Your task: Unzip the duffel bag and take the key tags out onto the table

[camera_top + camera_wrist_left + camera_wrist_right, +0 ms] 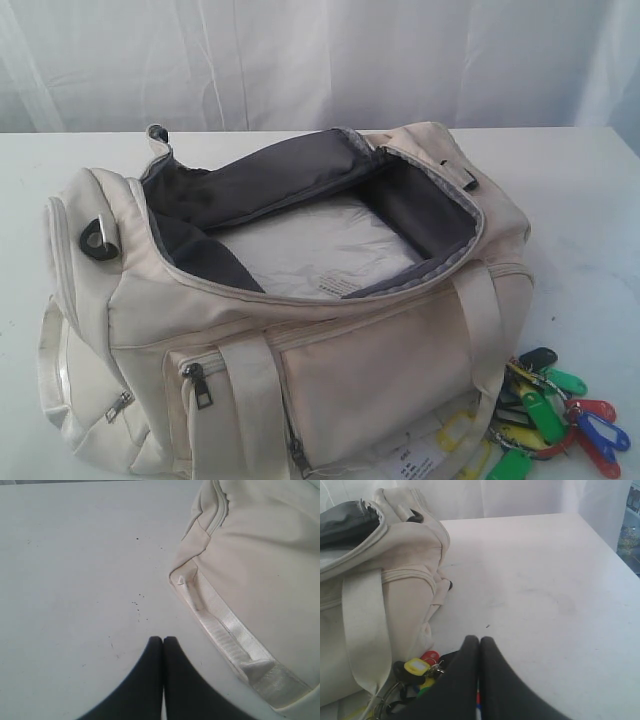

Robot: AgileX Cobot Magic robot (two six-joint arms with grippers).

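The cream duffel bag (370, 370) lies on the white table (580, 200) with its top zipper undone, showing dark grey lining and a pale sheet (320, 250) inside. The key tags (555, 410), a bunch in red, blue, green, yellow and black, rest on the table at the bag's front right corner. Neither gripper shows in the exterior view. My right gripper (479, 639) is shut and empty, just above the key tags (417, 666) and beside the bag (405, 570). My left gripper (163, 639) is shut over bare table (75, 580) next to the bag's end (260, 555).
A white printed label (420, 465) lies under the bag's front edge. A webbing strap (367, 615) hangs down the bag's side near the tags. White curtains close off the back, and the table's edge (605, 540) runs on the right.
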